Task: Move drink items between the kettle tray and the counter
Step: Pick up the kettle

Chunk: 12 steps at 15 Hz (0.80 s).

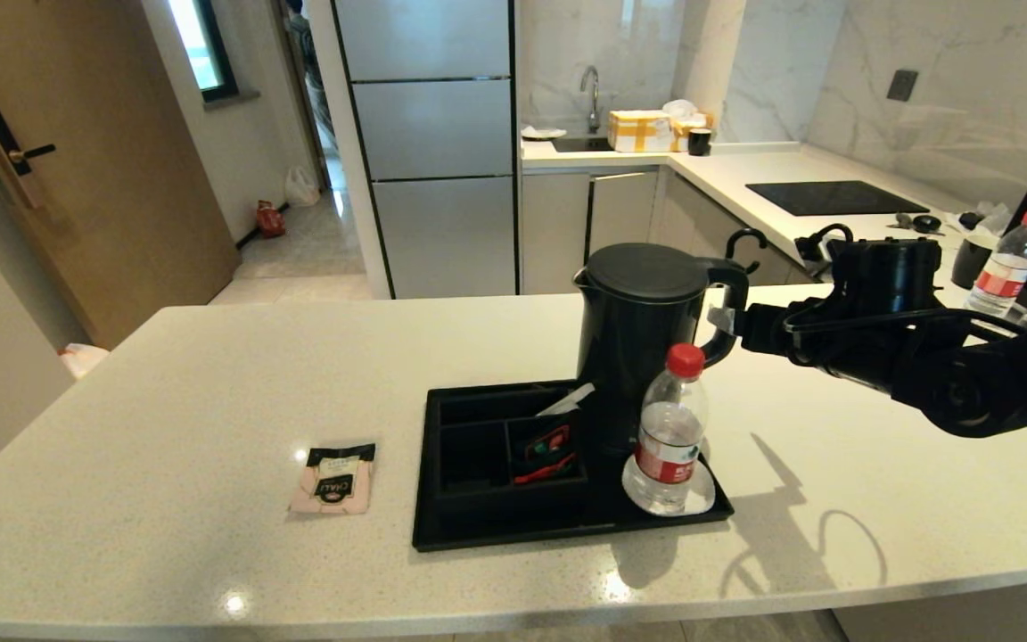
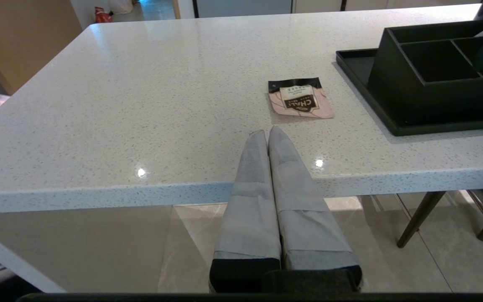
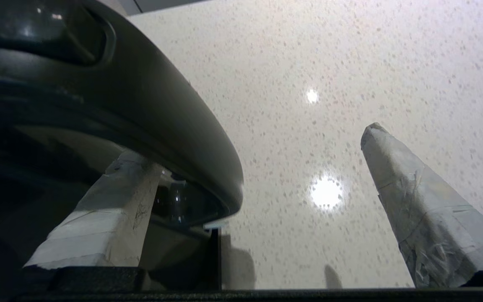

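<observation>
the left pincer (image 2: 266, 133) hangs at the near edge of the tabletop (image 1: 166, 392), just off its rounded rim, with its two taped fingers (image 2: 250, 197) pressed together and holding nothing. just beyond its tips the pale pink sachet (image 2: 300, 98) with the black band lies flat on the tabletop, the band at its far end. in the head view the sachet (image 1: 333, 479) sits near the front, left of the tray and apart from it.

the black tray (image 1: 513, 526) stands right of the sachet, near the middle of the tabletop. its left end holds the small divided compartments; one of them carries a red and green packet (image 1: 547, 450), and a white paper slip (image 1: 567, 401) leans just behind. at the tray's near right corner a clear water bottle (image 1: 672, 428) with a red cap and red label stands upright on the white coaster (image 1: 701, 495).

behind the bottle the tall black kettle (image 1: 638, 330) stands upright at the tray's far right part, lid shut, loop handle turned to the right. the right pincer (image 1: 726, 319) reaches in from the right at handle height. its fingers are spread wide: one taped finger (image 3: 111, 205) sits inside the handle loop (image 3: 149, 113), the other (image 3: 417, 201) well outside it over bare tabletop, so the handle lies between them, not yet clamped.

farther off, on the right, a second water bottle (image 1: 1006, 264) stands on the tabletop.
</observation>
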{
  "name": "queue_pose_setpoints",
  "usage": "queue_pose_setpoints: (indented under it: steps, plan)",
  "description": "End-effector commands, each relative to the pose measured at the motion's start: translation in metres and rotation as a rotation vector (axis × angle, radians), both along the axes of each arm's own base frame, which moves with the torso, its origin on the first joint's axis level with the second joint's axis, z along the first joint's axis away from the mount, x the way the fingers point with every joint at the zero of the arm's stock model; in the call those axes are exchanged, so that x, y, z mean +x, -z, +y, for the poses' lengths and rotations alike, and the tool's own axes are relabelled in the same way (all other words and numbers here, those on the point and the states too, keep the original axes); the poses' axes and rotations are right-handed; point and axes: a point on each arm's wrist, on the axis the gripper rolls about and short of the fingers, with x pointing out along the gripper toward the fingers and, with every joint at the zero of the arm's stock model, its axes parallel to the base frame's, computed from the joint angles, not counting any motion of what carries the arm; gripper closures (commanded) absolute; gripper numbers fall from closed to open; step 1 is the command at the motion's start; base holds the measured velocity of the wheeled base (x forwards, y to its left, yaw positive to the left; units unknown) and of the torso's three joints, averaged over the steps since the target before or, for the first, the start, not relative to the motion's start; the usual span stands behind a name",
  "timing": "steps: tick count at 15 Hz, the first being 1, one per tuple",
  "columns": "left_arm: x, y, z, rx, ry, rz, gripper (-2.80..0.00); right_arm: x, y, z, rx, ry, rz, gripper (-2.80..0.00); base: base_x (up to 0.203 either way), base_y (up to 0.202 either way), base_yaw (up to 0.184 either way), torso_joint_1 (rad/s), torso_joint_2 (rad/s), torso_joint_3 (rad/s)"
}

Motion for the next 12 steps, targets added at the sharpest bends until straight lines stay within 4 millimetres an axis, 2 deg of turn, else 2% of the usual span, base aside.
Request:
queue_pose_setpoints:
  steps: [1, 5, 7, 10, 12]
  plan:
    - [0.000, 0.000, 0.000, 0.000, 0.000, 0.001, 0.00, 0.007, 0.010, 0.003, 0.001, -0.003, -0.010, -2.80, 0.000, 0.000, 0.000, 0.000, 0.00, 0.000]
    - [0.000, 0.000, 0.000, 0.000, 0.000, 0.001, 0.00, 0.013, 0.009, 0.020, 0.007, -0.027, -0.082, -2.80, 0.000, 0.000, 0.000, 0.000, 0.00, 0.000]
    - [0.000, 0.000, 0.000, 0.000, 0.000, 0.001, 0.00, 0.014, 0.009, 0.020, 0.006, -0.025, -0.085, -2.80, 0.000, 0.000, 0.000, 0.000, 0.00, 0.000]
    - [0.000, 0.000, 0.000, 0.000, 0.000, 0.001, 0.00, 0.031, 0.034, 0.023, -0.037, 0.036, -0.130, -2.80, 0.000, 0.000, 0.000, 0.000, 0.00, 0.000]
    - [0.000, 0.000, 0.000, 0.000, 0.000, 0.002, 0.00, 0.035, 0.039, 0.024, -0.050, 0.044, -0.142, -2.80, 0.000, 0.000, 0.000, 0.000, 0.00, 0.000]
